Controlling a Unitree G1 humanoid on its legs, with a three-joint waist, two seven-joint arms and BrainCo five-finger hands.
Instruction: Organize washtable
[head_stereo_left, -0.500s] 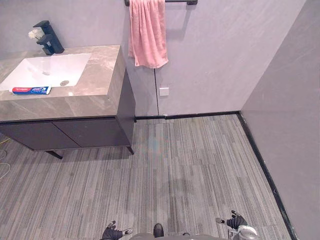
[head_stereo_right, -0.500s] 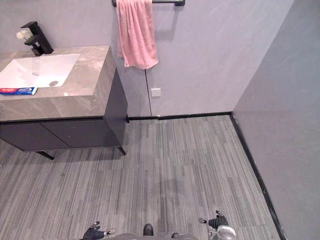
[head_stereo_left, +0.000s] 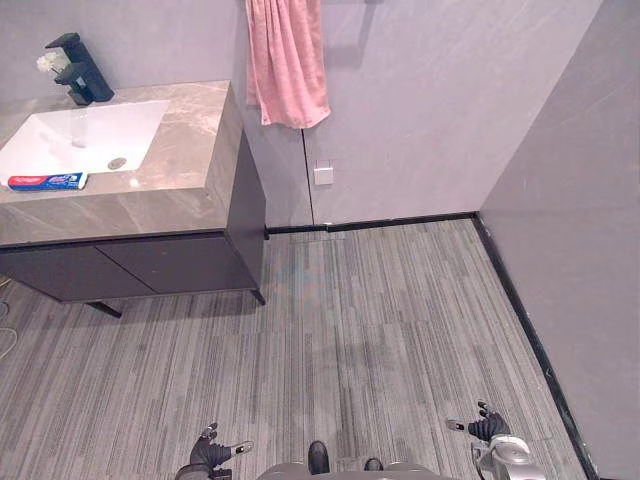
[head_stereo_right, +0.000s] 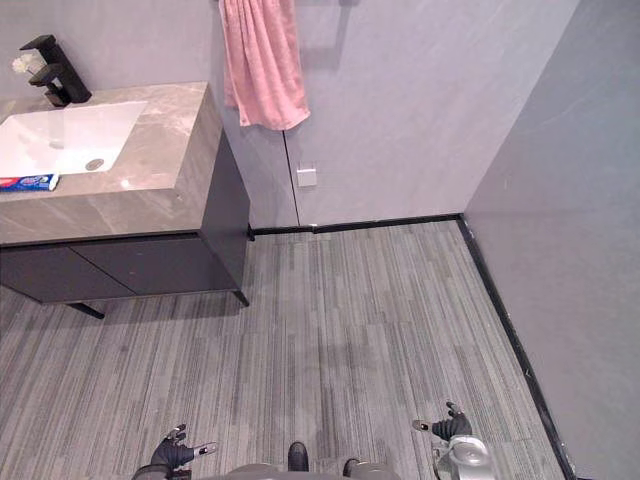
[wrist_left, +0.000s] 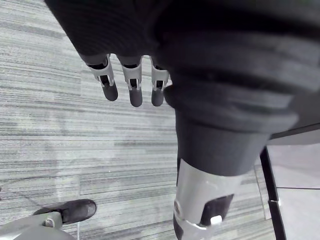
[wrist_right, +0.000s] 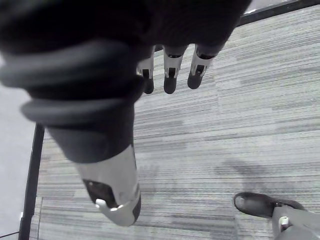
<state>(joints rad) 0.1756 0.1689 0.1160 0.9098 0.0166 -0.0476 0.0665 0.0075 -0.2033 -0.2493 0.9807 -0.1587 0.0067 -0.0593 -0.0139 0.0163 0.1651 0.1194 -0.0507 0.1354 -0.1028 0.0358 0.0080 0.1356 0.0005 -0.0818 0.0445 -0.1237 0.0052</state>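
The washtable (head_stereo_left: 190, 150) stands at the far left, a brown stone top over dark cabinets. A white sink (head_stereo_left: 75, 135) is set in it, with a black faucet (head_stereo_left: 75, 68) behind. A red and blue toothpaste tube (head_stereo_left: 45, 181) lies on the front rim of the top. A pink towel (head_stereo_left: 287, 62) hangs on the wall to the right of the counter. My left hand (head_stereo_left: 212, 455) and right hand (head_stereo_left: 482, 425) hang low over the floor, far from the counter. Both are open with relaxed fingers (wrist_left: 131, 85) and hold nothing.
Grey striped floor (head_stereo_left: 380, 310) stretches between me and the counter. A grey wall with a small white outlet (head_stereo_left: 323, 176) closes the back. Another wall (head_stereo_left: 580, 230) with a black baseboard runs along the right side.
The camera has shifted, so the counter and towel sit higher and further left in view. Both hands stay low by my sides.
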